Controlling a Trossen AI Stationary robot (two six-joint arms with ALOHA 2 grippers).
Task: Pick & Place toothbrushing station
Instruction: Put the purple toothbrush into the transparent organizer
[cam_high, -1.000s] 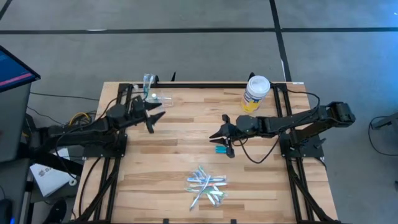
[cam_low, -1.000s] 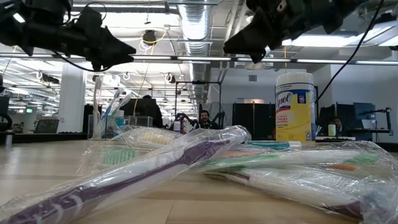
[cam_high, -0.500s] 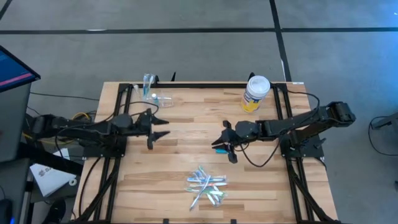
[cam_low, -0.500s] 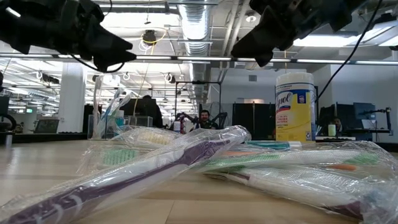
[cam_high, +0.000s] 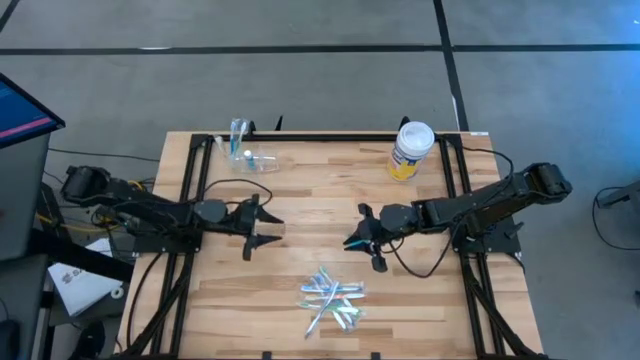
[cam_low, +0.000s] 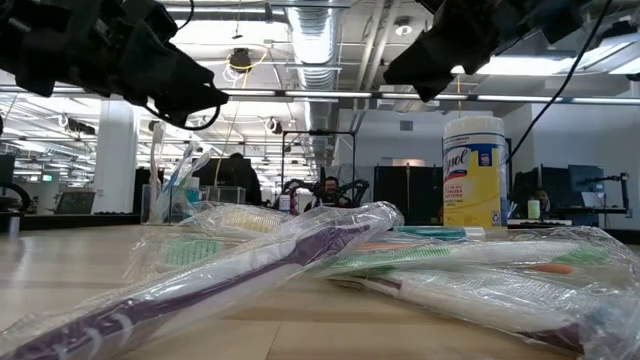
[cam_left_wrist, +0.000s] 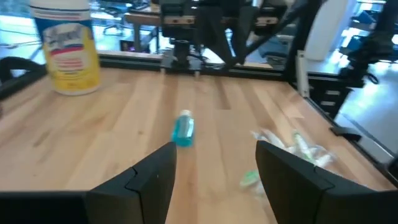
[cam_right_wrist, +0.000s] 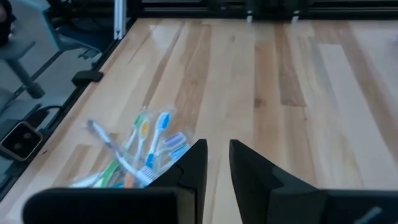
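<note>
Several toothbrushes in clear wrappers (cam_high: 332, 298) lie heaped near the table's front edge, and they fill the foreground of the low view (cam_low: 300, 260). A small teal-blue tube (cam_left_wrist: 184, 129) lies on its side mid-table, just under my right gripper (cam_high: 362, 240). That gripper hovers with a narrow empty gap between its fingers (cam_right_wrist: 217, 146). My left gripper (cam_high: 262, 228) hangs open above the table's left middle (cam_left_wrist: 214, 149), pointing at the tube. A clear cup (cam_high: 262, 158) rests at the far left, with upright brushes (cam_high: 238, 135) beside it.
A white-lidded jar with a yellow label (cam_high: 412, 150) stands at the far right and also shows in the left wrist view (cam_left_wrist: 65, 50). Black frame rails (cam_high: 190, 190) run along both table sides. Bare wood lies between the two grippers.
My left gripper has swung toward the table's near edge and its middle, sinking a little, and has stayed open. My right gripper has drifted slightly toward the near edge, above the teal tube. Nothing on the table has moved.
</note>
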